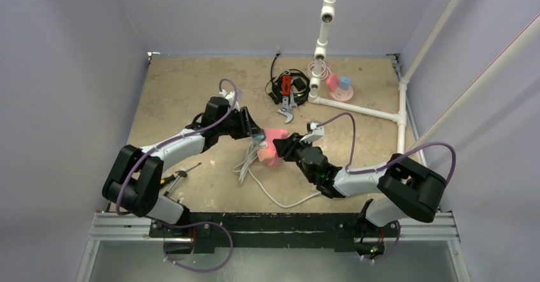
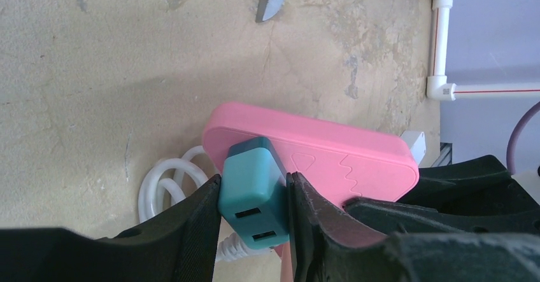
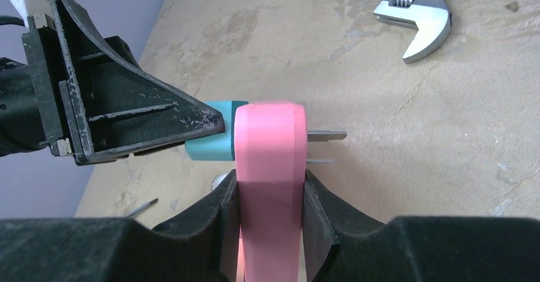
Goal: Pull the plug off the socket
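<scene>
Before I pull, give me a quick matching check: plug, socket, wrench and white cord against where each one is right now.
Things:
1. teal plug
2. pink socket
3. wrench
4. white cord

Places or states:
A. lying free on the table, away from both grippers
B. clamped on its two flat sides by the right gripper
C. looped on the table beside the socket
D. seated in the socket, flanked on both sides by the left gripper

Pairs: 1-D, 2-B, 3-A, 4-C.
</scene>
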`<state>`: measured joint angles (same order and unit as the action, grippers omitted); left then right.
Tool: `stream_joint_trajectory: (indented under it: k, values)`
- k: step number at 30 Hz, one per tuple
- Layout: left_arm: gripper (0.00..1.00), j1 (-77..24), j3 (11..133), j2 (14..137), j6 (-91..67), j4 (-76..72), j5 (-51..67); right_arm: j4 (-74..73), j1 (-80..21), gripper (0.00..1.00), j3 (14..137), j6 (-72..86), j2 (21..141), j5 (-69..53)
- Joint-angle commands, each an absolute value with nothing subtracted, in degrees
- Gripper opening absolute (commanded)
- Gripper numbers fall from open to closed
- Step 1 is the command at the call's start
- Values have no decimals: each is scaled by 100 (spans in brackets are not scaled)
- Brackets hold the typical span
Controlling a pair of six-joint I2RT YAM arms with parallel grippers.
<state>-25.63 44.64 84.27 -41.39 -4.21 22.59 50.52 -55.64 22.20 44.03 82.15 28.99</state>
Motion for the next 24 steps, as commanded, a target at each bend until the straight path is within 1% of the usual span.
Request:
stream_joint_trajectory:
  k: [1,3,5,8,10,11,15,21,24]
  values:
    - [29,-2663,4415,8654,-4213,-593,2901,5392,-5633,0,2566,4891,8442,3126]
    - [27,-2663,4375,8753,-4243,-663,2994,5401,-5634,0,2550,4997,8544,3138]
    - [18,-2672,4361,8824,-4227,-681,3023,5475,-5642,7,2514,5047,8643,3127]
    - [6,-2672,4394,8913,-4111,-572,3007,5649,-5642,25,2414,5174,8753,3043]
    - [0,-2672,4382,8945,-4077,-526,2974,5782,-5643,35,2347,5263,8839,2958]
    - [0,-2678,4373,8966,-4068,-496,2949,5844,-5643,38,2320,5320,8888,2909]
    - [0,-2689,4362,9060,-4043,-456,2919,6169,-5643,44,2210,5543,9183,2622]
    - [0,-2715,4360,9161,-4062,-431,2909,6677,-5643,48,2211,5692,9698,2386]
    - [0,-2724,4359,9176,-4072,-439,2909,6817,-5643,48,2259,5758,9859,2249]
